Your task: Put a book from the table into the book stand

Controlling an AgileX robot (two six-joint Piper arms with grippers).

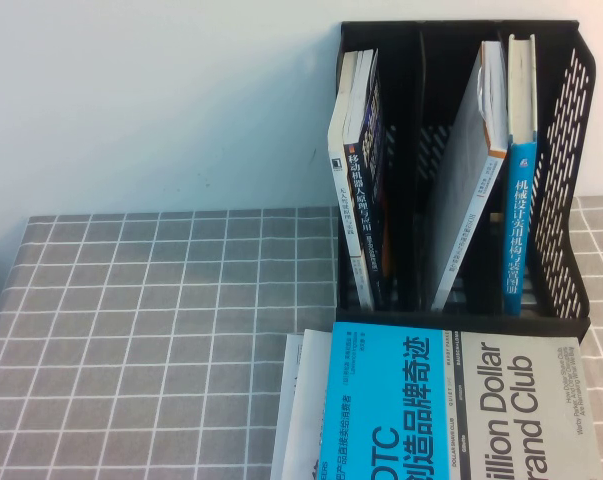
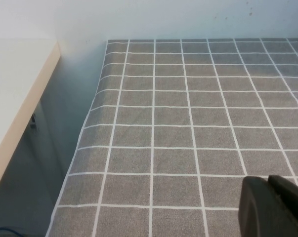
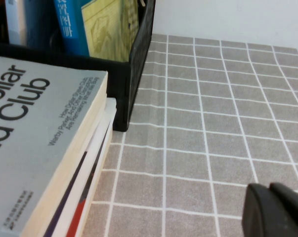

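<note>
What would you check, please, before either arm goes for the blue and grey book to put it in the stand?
1. The book lies flat on top of the stack: ok.
2. Middle slot of the book stand is free: not ok.
3. Left gripper is shut, over bare table: not ok for grasping.
4. Right gripper is beside the stack, touching nothing; shut: not ok for grasping.
5. Books under it would stay put: cannot tell.

The left gripper (image 2: pixel 275 207) hangs low over the surface on the left side, fingers (image 2: pixel 257 205) pressed together, holding nothing. The right gripper (image 3: pixel 277 210) hangs low over the surface on the right, empty, dark fingers (image 3: pixel 262 207) meeting.
</note>
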